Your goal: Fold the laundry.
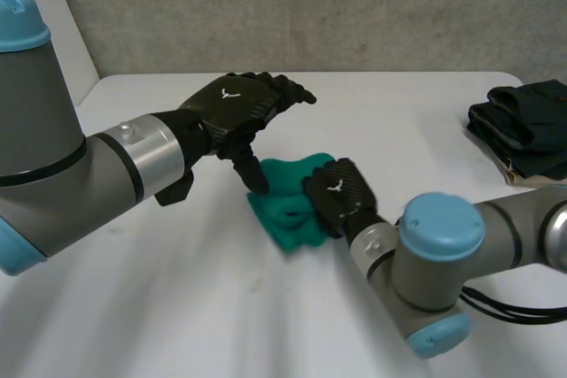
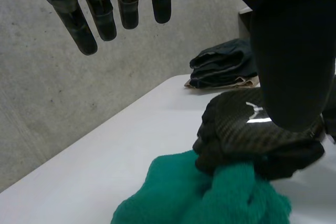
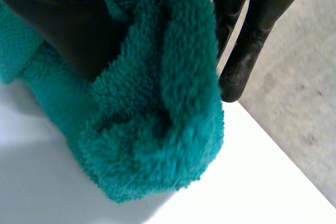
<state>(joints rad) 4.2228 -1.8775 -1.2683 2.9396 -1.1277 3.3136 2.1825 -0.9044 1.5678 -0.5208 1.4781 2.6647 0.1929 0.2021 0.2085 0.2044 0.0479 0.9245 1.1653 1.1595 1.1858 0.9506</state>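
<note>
A fluffy teal cloth (image 1: 285,210) lies bunched in the middle of the white table (image 1: 177,289). My right hand (image 1: 339,194) is on the cloth's right side with its fingers curled into it, pinching a thick fold. In the right wrist view that fold of the cloth (image 3: 157,103) bulges out beside the right hand (image 3: 58,19). My left hand (image 1: 237,102) hovers above the cloth's left part, fingers straight and spread, thumb pointing down onto the cloth. From the left wrist I see the left hand's fingers (image 2: 100,11), the right hand (image 2: 252,129) and the cloth (image 2: 199,198).
A stack of dark folded clothes (image 1: 527,126) sits at the table's far right edge, also in the left wrist view as the dark stack (image 2: 226,64). A grey wall (image 1: 310,6) runs close behind the table.
</note>
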